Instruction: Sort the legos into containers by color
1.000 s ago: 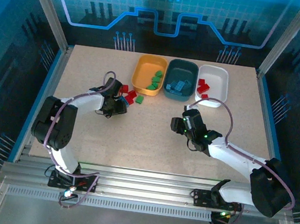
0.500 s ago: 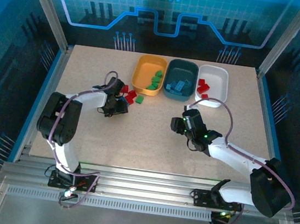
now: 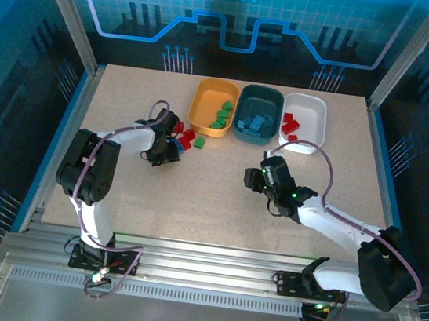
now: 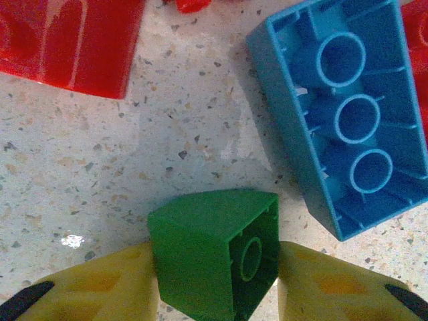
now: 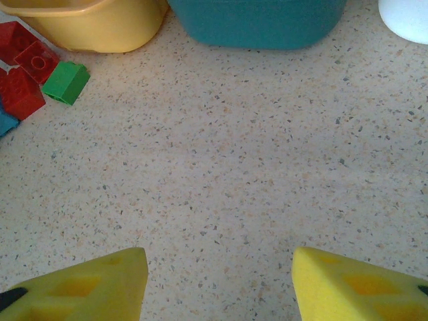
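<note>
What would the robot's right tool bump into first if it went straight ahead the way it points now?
Probably the dark teal plastic bin: beyond the open right tool lies bare speckled table, then that bin's wall. If it tilts downward, the table could come first.

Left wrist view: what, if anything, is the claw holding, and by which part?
The left claw grips a small green brick by two opposite side walls, with its hollow underside showing. The right claw is open and holds nothing.

Table (image 3: 217, 200) evenly lit from above; blue cast seen on back panel (image 3: 336, 18). Small glare spot caught in left wrist view; shadows soft.
</note>
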